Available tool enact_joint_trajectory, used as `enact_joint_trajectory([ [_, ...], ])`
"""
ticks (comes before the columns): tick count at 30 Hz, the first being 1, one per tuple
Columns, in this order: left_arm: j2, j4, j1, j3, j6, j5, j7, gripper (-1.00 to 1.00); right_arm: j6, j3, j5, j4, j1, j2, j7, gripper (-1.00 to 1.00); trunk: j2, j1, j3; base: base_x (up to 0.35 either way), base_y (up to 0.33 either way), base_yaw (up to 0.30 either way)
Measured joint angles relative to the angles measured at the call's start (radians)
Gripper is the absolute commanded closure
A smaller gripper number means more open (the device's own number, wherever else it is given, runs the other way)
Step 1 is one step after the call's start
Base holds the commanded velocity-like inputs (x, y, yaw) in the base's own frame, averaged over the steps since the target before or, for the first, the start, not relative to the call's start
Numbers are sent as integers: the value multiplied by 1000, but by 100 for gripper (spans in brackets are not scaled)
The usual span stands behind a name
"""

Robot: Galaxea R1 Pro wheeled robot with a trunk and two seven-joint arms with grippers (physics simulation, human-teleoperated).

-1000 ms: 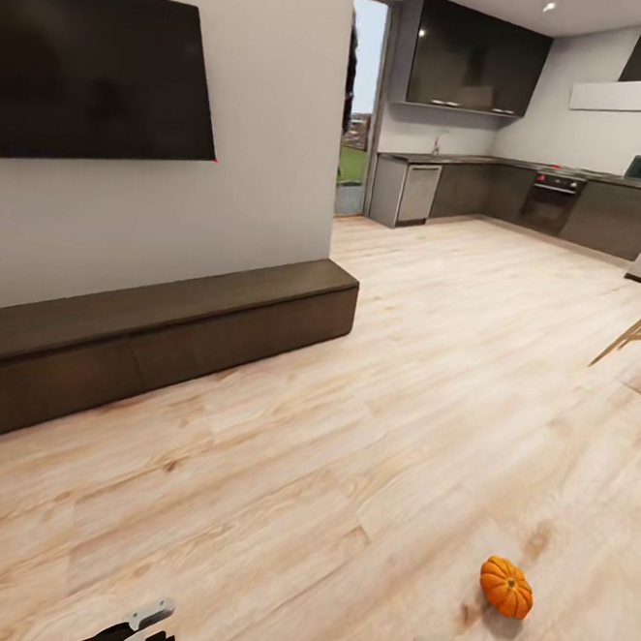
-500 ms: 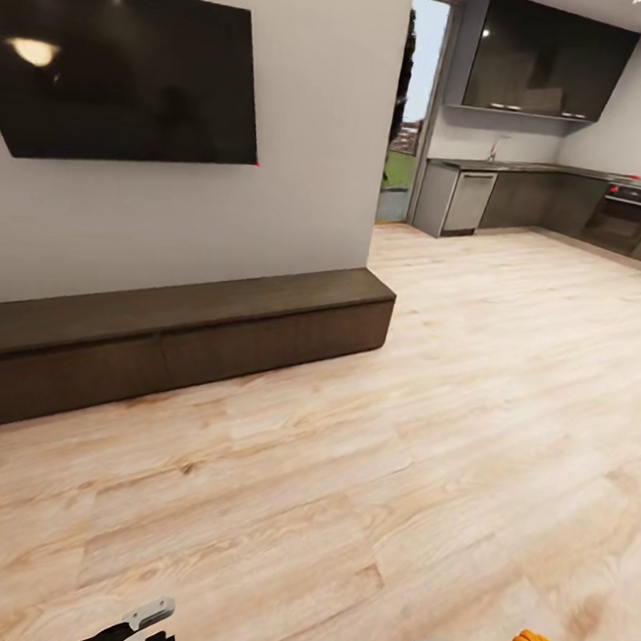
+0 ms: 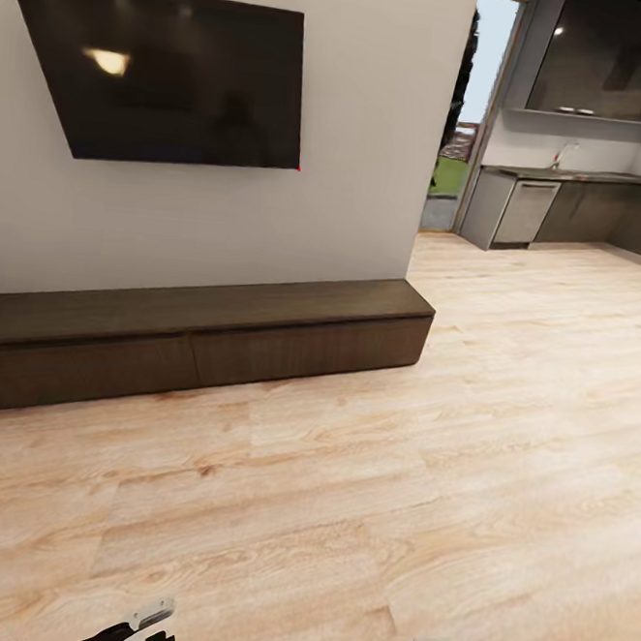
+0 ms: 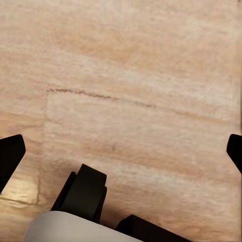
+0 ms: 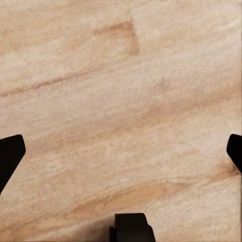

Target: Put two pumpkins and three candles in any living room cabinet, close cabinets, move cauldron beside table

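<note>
Floor (image 3: 361, 519): bare pale planks, robot likely in transit. Cabinet (image 3: 202, 339) runs along the wall under the TV (image 3: 177, 75), every drawer front flush, so contents are hidden (probably nothing stowed yet). Left gripper (image 4: 121, 148) and right gripper (image 5: 121, 151) hang low over the floor, fingers wide apart, holding nothing.

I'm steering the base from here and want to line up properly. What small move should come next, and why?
Probably roll forward toward the cabinet, turning slightly left to face it. It stands closed against the wall under the TV, across bare wood floor. Both grippers, left and right, look open and empty.
</note>
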State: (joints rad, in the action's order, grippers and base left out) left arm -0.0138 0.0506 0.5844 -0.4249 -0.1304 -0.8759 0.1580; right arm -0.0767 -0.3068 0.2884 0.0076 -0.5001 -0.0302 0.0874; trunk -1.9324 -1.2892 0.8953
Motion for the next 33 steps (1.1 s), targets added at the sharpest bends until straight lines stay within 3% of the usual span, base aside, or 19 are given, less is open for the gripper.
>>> enact_joint_trajectory([
  [22,0,0,0,0,0,0,0,-100,-1,0,-1,-1,5,1,0,-100,0,0,0,156,-158,284],
  [33,0,0,0,0,0,0,0,-100,0,0,-2,-1,5,2,0,-100,0,0,0,136,-149,47],
])
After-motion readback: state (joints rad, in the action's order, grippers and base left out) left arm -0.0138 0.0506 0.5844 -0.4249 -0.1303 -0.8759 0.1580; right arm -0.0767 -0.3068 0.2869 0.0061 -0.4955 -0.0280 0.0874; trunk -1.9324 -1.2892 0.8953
